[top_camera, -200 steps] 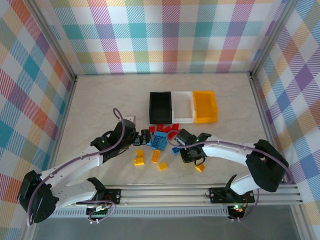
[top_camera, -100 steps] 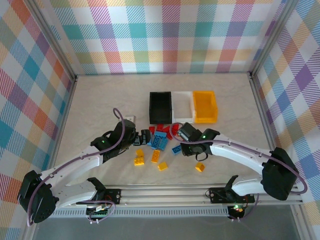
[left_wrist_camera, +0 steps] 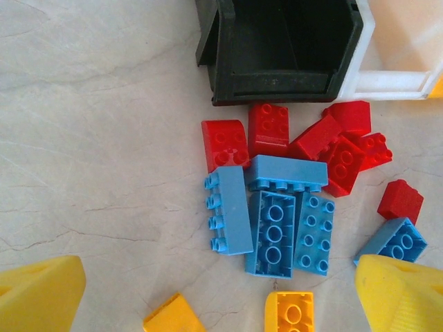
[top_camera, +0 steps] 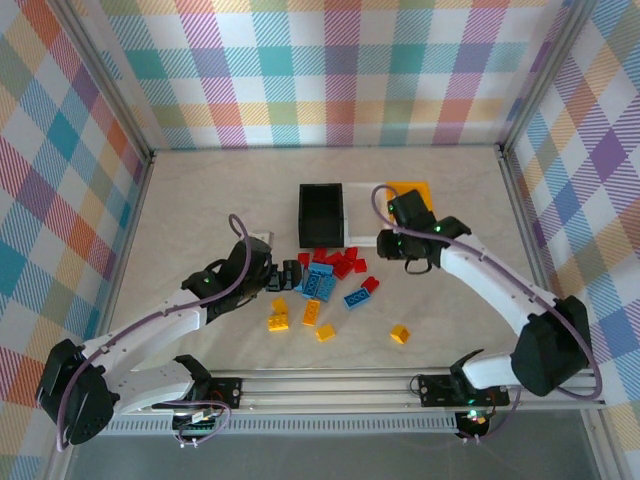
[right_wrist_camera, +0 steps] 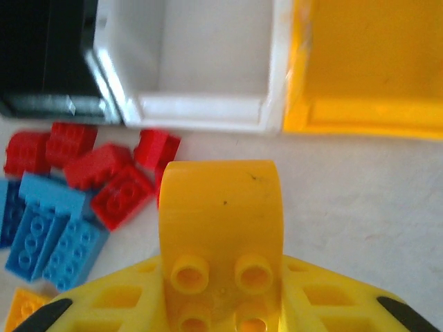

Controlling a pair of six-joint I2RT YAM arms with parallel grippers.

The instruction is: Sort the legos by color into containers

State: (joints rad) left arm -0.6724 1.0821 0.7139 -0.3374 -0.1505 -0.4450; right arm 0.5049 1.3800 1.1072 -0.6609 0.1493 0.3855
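Observation:
My right gripper [top_camera: 388, 240] is shut on a yellow-orange lego [right_wrist_camera: 221, 207], holding it just in front of the white bin [right_wrist_camera: 208, 112] and the yellow-orange bin [right_wrist_camera: 360, 117]. The black bin [top_camera: 320, 208] stands left of the white one [top_camera: 355, 236]. Red legos [top_camera: 340, 262] lie in a heap before the bins, blue ones [top_camera: 320, 283] just nearer, and yellow-orange ones [top_camera: 311, 311] nearer still. My left gripper [top_camera: 285, 275] is open and raised above the table at the pile's left edge. In the left wrist view its gripper [left_wrist_camera: 218, 277] frames the blue bricks [left_wrist_camera: 277, 221], with nothing between the fingers.
A single yellow-orange brick [top_camera: 400, 334] lies apart at the near right. A blue brick [top_camera: 355, 298] and a red one [top_camera: 371, 284] sit to the right of the pile. Metal frame rails and checked walls bound the table on three sides.
My right gripper has lifted away from the pile and swung back and right towards the bins, carrying the yellow-orange lego. The left arm has stayed put.

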